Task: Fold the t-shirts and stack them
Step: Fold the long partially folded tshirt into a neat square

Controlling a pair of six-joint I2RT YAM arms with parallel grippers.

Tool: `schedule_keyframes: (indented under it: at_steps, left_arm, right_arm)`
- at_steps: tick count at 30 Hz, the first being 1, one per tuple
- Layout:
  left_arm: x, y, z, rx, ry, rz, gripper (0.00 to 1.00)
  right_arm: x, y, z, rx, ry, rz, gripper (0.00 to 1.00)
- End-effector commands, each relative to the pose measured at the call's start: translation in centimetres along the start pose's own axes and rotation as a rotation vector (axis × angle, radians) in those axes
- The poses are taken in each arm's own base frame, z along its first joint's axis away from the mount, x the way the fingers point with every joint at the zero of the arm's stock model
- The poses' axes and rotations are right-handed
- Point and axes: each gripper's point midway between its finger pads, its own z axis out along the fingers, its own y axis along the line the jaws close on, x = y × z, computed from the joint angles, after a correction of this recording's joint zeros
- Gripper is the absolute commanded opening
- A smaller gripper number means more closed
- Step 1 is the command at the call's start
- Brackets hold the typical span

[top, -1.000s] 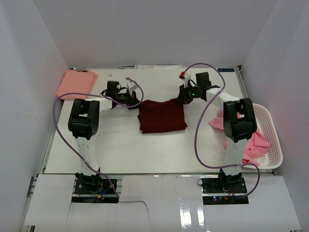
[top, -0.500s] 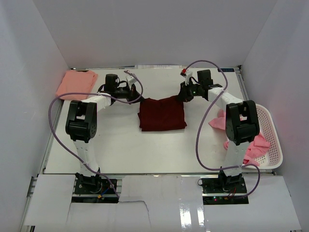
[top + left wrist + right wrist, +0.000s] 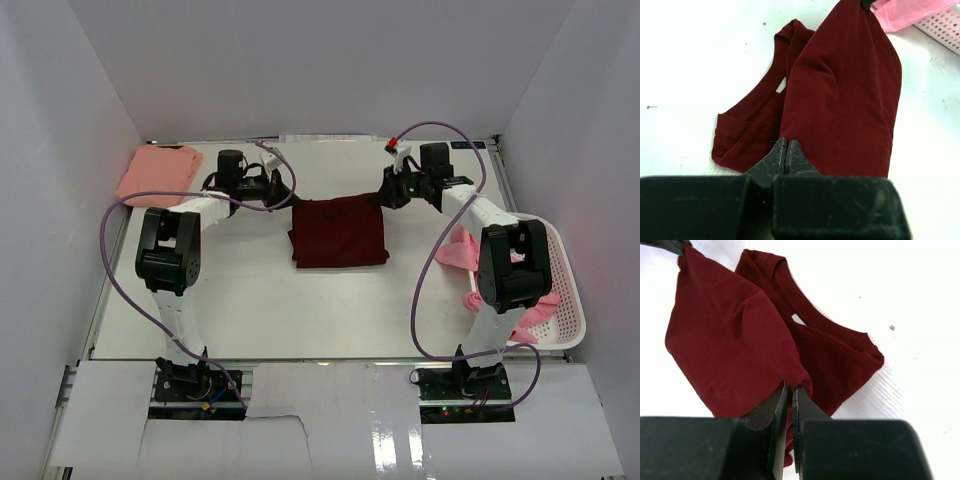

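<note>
Both arms have drawn back toward the far edge of the table [image 3: 250, 300] since a second ago, and the far edge of the maroon t-shirt [image 3: 338, 232] has gone with them, so it now runs straighter than before. The right arm's elbow has swung out toward the right edge, over the basket [image 3: 566, 290].

The left fingers [image 3: 287, 195] are closed on the far left corner of the maroon t-shirt. In the left wrist view the two fingers [image 3: 771, 162] meet with cloth [image 3: 840, 100] pinched at their tips. The right fingers [image 3: 384, 198] are closed on the far right corner. In the right wrist view they [image 3: 771, 407] nip a bunched fold of the same cloth [image 3: 735, 340].

This shirt lies at the middle of the table, somewhat toward the far edge. It is a near-rectangular folded shape whose long axis runs left to right, parallel to the far edge. Both wrist views show the held upper layer stretched between the two pairs of fingers, with a lower layer lying flat on the table beside it.

A salmon t-shirt [image 3: 158, 173] lies folded at the far left corner. Pink t-shirts [image 3: 455, 250] spill from the basket at the right edge.
</note>
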Motion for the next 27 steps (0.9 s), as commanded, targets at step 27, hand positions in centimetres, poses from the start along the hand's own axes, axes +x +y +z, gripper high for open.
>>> schedule_keyframes:
  at_steps: [27]
  left_arm:
    - [-2.3,5.9,1.6,-0.154,-0.051,0.060,0.19]
  right_arm:
    - [0.7,-7.5,1.3,0.138,-0.019,0.090,0.08]
